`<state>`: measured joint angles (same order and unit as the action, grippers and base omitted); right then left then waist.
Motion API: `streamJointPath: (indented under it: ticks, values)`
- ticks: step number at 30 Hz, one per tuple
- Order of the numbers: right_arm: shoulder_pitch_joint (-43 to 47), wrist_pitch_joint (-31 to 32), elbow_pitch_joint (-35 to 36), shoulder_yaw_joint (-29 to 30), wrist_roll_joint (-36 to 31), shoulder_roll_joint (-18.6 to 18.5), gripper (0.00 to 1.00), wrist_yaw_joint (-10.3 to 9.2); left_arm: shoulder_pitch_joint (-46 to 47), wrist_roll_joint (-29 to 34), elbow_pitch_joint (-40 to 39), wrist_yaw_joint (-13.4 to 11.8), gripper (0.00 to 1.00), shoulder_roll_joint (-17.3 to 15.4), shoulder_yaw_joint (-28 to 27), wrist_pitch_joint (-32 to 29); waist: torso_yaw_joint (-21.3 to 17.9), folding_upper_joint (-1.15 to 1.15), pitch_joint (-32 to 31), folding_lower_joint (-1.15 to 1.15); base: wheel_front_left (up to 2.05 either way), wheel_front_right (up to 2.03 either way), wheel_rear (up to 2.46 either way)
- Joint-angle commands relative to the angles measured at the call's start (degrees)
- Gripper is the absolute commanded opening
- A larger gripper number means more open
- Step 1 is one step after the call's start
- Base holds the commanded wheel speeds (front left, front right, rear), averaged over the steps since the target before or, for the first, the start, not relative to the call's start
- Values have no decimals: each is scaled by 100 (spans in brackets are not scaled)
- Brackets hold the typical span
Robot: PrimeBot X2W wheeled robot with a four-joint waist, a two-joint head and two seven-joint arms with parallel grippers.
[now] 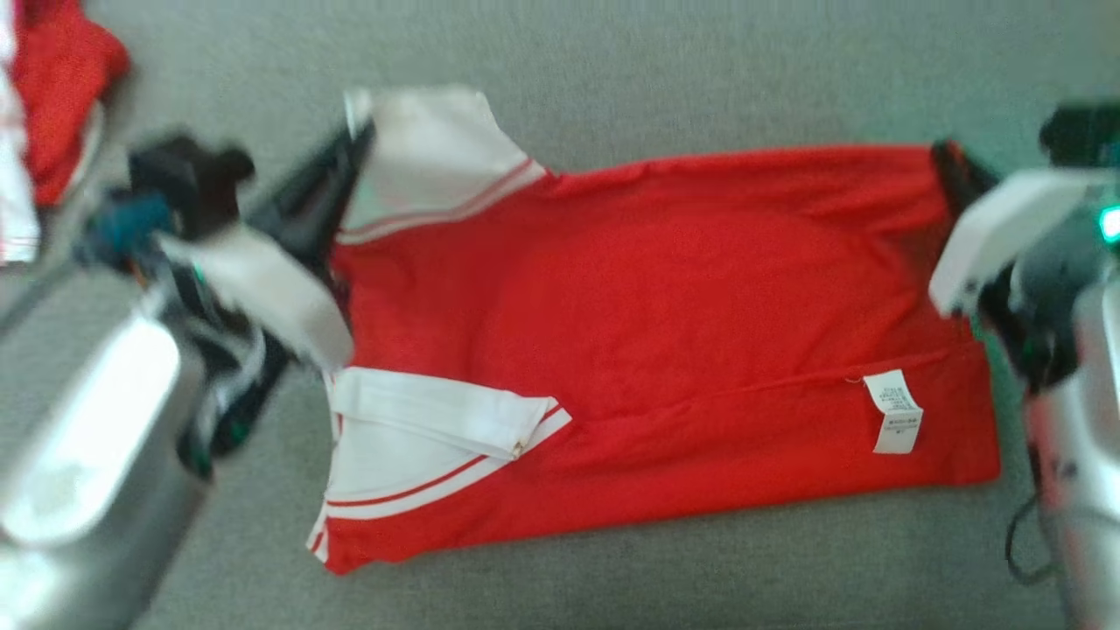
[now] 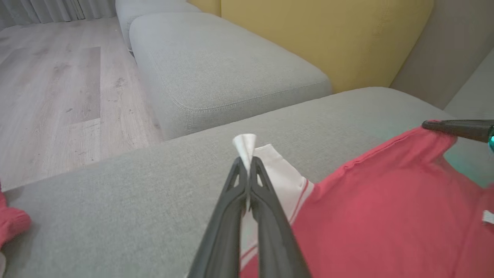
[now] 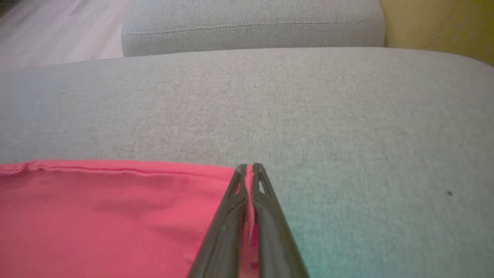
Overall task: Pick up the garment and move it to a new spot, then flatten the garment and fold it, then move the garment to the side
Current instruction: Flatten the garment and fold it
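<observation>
- Garment (image 1: 665, 332), a red shirt with white, red-striped sleeves, lay spread flat across a grey sofa seat (image 1: 612, 70), its length running side to side in the head view.
- Left gripper (image 2: 247, 164) was pinched closed on the tip of the far white sleeve (image 2: 278, 173). A small peak of white cloth poked out above its dark fingers in the left wrist view.
- Right gripper (image 3: 249, 168) was clamped tight on the far corner of the shirt's hem, with a sliver of red fabric caught between its fingers in the right wrist view.
- The near sleeve (image 1: 420, 437) lay folded in over the red body at the robot's left end of the shirt.
- A white care label (image 1: 894, 411) rested on the red cloth near the right end, beside a seam.
- A separate red and white cloth (image 1: 52, 105) sat bunched at the far left of the seat, well apart from the shirt.
- Beyond the seat, the left wrist view took in a second grey cushion (image 2: 216, 65), a yellow backrest (image 2: 328, 31) and a pale wood floor (image 2: 58, 77).
- Both arms appeared blurred in the head view.
</observation>
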<state>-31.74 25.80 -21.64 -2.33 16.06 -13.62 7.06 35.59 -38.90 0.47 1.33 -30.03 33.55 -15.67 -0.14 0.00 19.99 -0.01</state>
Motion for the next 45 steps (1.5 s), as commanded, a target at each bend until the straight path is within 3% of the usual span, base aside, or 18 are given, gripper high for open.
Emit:
streamJointPath:
  ticks: [1,7,12,21,22,23,24,25,26,37,45]
  values:
    - [237,-161,353,-80,118,-92,0,43,-209,-78,-359,-71,0,-268,-233,168,124,0,-346,1,0,0,0]
    - [967,-362,719,136,200,-110,0,43,-1235,-179,-649,-319,0,-280,-181,557,232,0,-714,1,0,0,0]
    - [1530,-412,1001,432,188,117,0,43,-2080,-314,-527,-551,0,-6,-128,1099,252,0,-922,1,0,0,0]
    - [2177,-619,1218,753,-165,501,0,43,-2838,-347,60,-591,0,496,86,1922,218,0,-1117,1,0,0,0]
    - [2251,-649,1231,768,-209,525,5,43,-2892,-307,130,-601,0,504,114,1987,213,0,-1145,1,0,0,0]
    - [2321,-709,1252,783,-271,543,27,43,-2941,-277,198,-606,0,520,134,2059,209,0,-1181,1,0,0,0]
    - [2390,-782,1268,801,-323,567,80,43,-2992,-264,259,-617,20,548,137,2149,204,0,-1217,1,0,0,0]
    - [2462,-844,1278,822,-367,598,100,43,-3043,-251,317,-636,56,573,134,2237,197,0,-1252,1,0,0,0]
    - [2538,-906,1302,846,-404,636,100,43,-3100,-252,370,-659,100,601,126,2315,190,0,-1288,1,0,0,0]
    - [3496,-1053,1845,1143,-712,914,100,43,-3543,-224,277,-1134,100,760,-172,2846,244,0,-1578,1,0,0,0]
    - [3207,-1096,1682,1338,-870,1045,100,43,-3459,55,-66,-1664,100,739,-311,2873,377,0,-1509,1,0,0,0]
